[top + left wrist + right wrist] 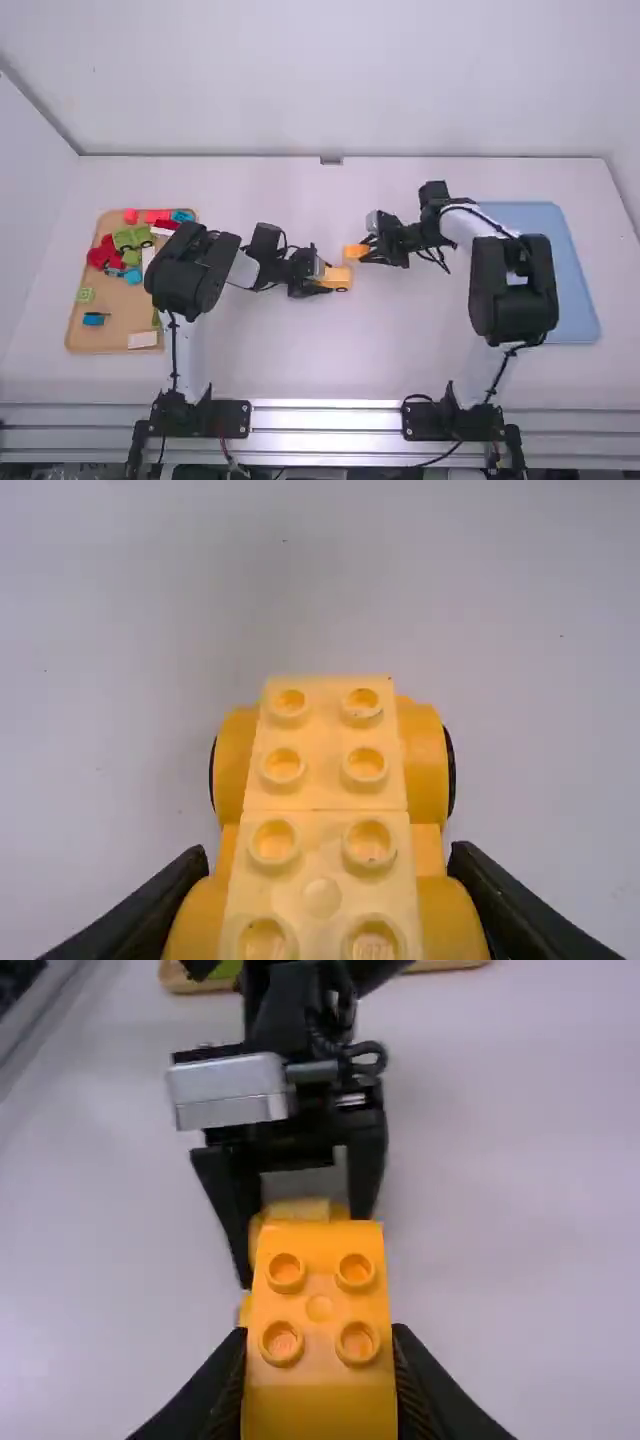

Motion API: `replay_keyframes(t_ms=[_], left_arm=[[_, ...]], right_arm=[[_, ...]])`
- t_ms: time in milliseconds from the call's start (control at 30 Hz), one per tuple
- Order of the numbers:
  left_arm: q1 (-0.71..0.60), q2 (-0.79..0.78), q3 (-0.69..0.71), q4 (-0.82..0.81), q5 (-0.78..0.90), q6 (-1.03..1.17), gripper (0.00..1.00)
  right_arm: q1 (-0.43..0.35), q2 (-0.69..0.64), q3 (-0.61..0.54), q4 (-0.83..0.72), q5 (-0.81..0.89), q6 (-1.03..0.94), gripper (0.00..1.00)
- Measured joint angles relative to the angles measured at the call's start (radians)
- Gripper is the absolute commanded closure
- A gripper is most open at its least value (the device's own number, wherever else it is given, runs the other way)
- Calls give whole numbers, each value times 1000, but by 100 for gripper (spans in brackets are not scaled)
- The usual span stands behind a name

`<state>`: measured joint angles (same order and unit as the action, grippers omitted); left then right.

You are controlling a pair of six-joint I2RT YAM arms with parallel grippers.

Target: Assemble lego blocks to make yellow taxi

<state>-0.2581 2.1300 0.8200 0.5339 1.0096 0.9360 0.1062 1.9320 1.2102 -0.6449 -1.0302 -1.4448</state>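
High view: left arm (190, 265) and right arm (512, 285) bend inward over the surface (310, 355), left gripper (322, 280) clamping the wheeled yellow body (337, 277), right gripper (366, 252) pinching a yellow block (355, 251) near it, four studs (285, 1271) visible in the right wrist view.

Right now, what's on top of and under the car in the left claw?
On top: bare yellow studs, on both sides of a seam. What's under the car is hidden by its own body and the left claw.

Bright, diffuse light leaves soft shadows on the table (300, 365).
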Motion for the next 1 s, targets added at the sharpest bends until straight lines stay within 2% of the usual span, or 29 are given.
replay_keyframes(t_ms=[167,367,567,733,833,1000], left_arm=[[0,0,0,1,0,0,55],[0,0,0,1,0,0,55],[0,0,0,4,0,0,55],[0,0,0,8,0,0,55],[0,0,0,2,0,0,55],[0,0,0,-1,0,0,55]], right_arm=[[42,-66,-43,159,75,104,97],[119,-90,-201,391,118,221,100],[83,-90,-318,551,43,263,100],[95,-67,-342,687,12,330,100],[120,5,-342,801,-19,406,100],[117,37,-342,812,-71,448,100]])
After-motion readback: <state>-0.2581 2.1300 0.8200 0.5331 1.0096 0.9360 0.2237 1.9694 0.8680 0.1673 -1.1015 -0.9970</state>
